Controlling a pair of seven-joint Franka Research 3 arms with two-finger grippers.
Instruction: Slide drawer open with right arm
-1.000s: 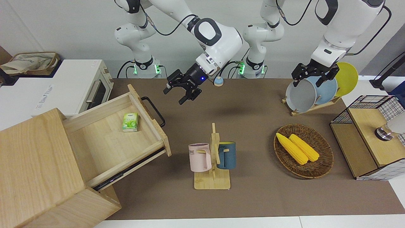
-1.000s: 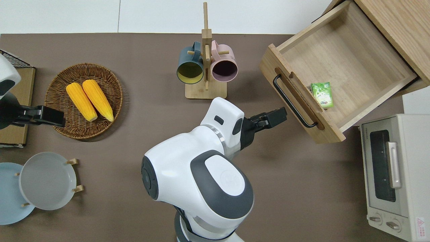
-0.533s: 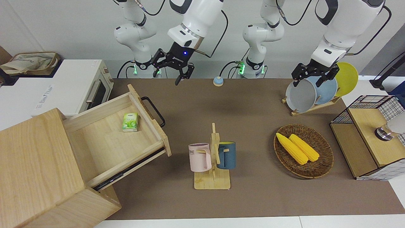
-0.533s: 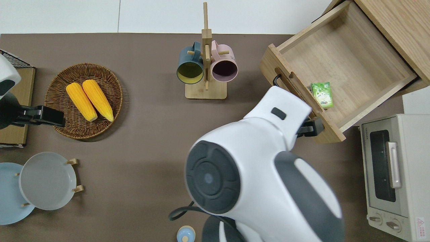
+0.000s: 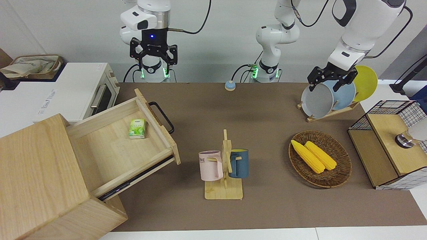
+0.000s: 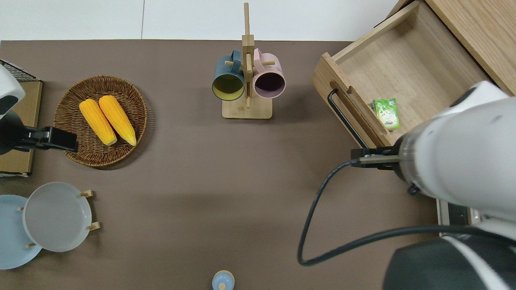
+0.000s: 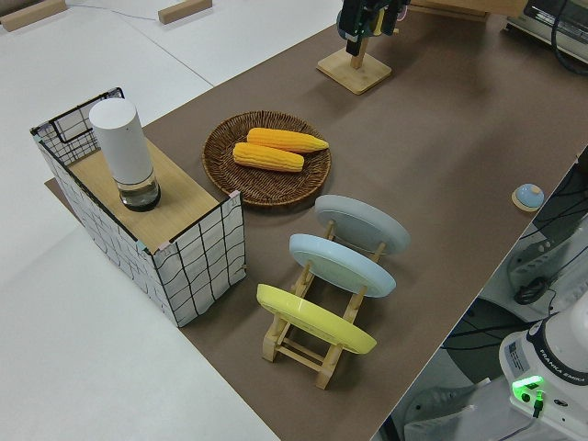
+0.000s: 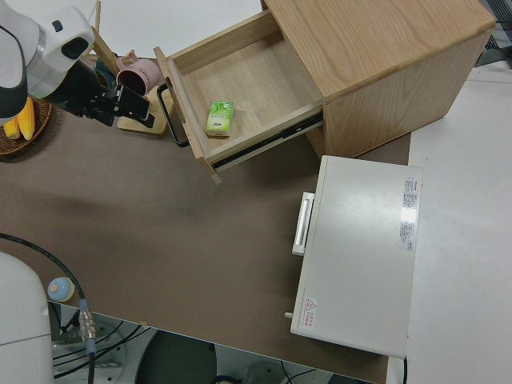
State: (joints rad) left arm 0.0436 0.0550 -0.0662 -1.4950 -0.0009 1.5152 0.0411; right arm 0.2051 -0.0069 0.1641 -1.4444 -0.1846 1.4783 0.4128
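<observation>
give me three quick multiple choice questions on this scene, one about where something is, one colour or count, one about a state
1. Where is the small green packet?
A. in the wicker basket
B. inside the drawer
C. on the toaster oven

2. How many corn cobs lie in the wicker basket?
A. one
B. two
C. four

3. What state is the drawer in?
A. pulled open
B. fully shut
C. lifted out onto the table

Answers:
1. B, the packet lies on the drawer floor close to the front panel that carries the black handle.
2. B, two yellow cobs lie side by side in the basket.
3. A, the drawer sticks out of the wooden cabinet with its inside showing, while the right gripper is raised away from the handle, fingers open.
</observation>
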